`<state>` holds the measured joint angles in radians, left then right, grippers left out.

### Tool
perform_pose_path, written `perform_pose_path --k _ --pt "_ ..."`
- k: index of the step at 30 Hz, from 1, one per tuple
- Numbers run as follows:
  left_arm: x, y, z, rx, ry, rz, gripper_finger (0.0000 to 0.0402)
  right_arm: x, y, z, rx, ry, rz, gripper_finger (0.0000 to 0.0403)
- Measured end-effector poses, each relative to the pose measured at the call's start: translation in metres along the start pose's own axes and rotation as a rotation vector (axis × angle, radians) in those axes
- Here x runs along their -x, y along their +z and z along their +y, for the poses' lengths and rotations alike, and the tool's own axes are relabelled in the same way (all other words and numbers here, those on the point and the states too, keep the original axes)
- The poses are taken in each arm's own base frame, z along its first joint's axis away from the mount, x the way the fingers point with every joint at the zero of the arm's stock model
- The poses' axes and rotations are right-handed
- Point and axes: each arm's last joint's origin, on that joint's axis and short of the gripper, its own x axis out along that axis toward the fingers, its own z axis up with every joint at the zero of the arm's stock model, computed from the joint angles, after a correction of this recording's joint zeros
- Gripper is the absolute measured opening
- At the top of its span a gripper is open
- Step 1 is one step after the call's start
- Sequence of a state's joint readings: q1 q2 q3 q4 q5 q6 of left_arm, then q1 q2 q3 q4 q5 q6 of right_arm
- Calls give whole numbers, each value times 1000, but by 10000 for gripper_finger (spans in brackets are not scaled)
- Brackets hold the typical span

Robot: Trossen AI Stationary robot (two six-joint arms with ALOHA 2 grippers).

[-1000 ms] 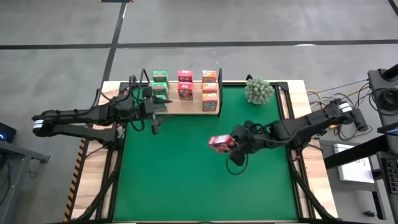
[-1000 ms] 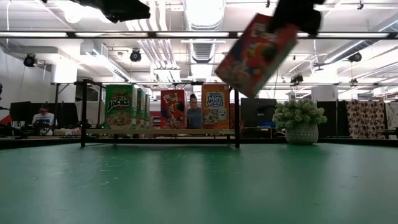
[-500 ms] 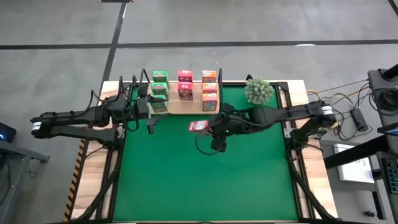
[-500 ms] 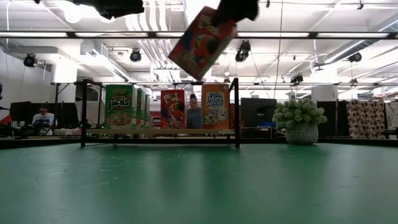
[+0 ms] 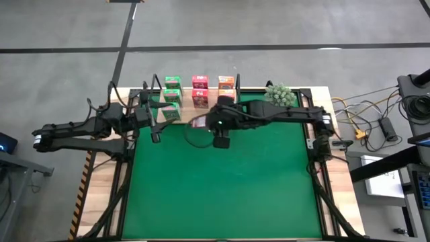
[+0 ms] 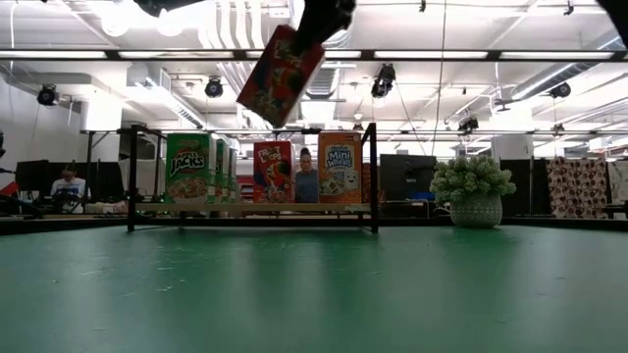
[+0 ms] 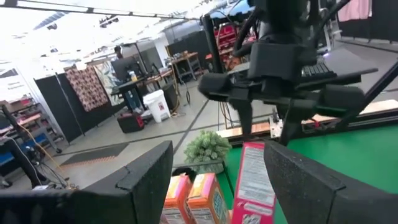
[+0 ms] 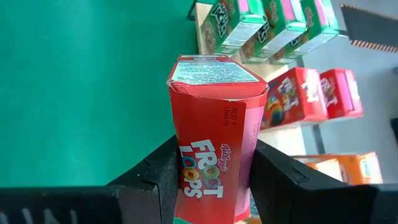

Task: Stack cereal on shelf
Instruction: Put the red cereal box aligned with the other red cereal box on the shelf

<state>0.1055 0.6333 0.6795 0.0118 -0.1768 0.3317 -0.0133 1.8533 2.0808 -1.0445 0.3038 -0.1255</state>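
My right gripper [image 5: 205, 123] is shut on a pink-red cereal box [image 6: 280, 76], held high in the air just in front of the shelf [image 5: 201, 115]. The light wooden shelf stands along the table's far edge. On it stand green boxes [image 8: 267, 22], pink-red boxes [image 8: 311, 93] and orange boxes [image 8: 336, 168]. My left gripper [image 5: 155, 129] hangs open near the shelf's left end and touches nothing. The left wrist view shows the held box [image 7: 252, 183] below the right gripper [image 7: 280, 68]. My right gripper pinches the pink-red box between its two fingers [image 8: 155, 174], one on each side of the printed front, at the box's upper end [image 6: 304, 39]. The fingers come from above, slanting down. The box hangs below them, tilted and lifted clear of the table and shelf.
A small green bushy plant in a pot [image 5: 279, 96] stands at the shelf's right end. Black wire brackets [image 6: 373, 176] rise at both shelf ends. The green mat [image 5: 222, 188] in front of the shelf lies bare. People and desks show in the room beyond.
My right gripper has carried the pink-red box from the middle of the mat toward the far-left, up to the front of the shelf, keeping it lifted and tilted. My left arm has drawn back a little toward the table's left edge.
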Motion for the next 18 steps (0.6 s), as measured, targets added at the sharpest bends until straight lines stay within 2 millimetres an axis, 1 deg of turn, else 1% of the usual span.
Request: perform_pose_path --k 5,10,18 --pt "2 -2 0 -5 -7 22 236 -16 9 -13 47 -20 24 148" --pt "2 -2 0 -4 -6 21 236 -35 13 -22 89 -32 53 148" --pt "3 -2 0 -5 -6 22 236 -65 11 -35 154 -44 110 148"
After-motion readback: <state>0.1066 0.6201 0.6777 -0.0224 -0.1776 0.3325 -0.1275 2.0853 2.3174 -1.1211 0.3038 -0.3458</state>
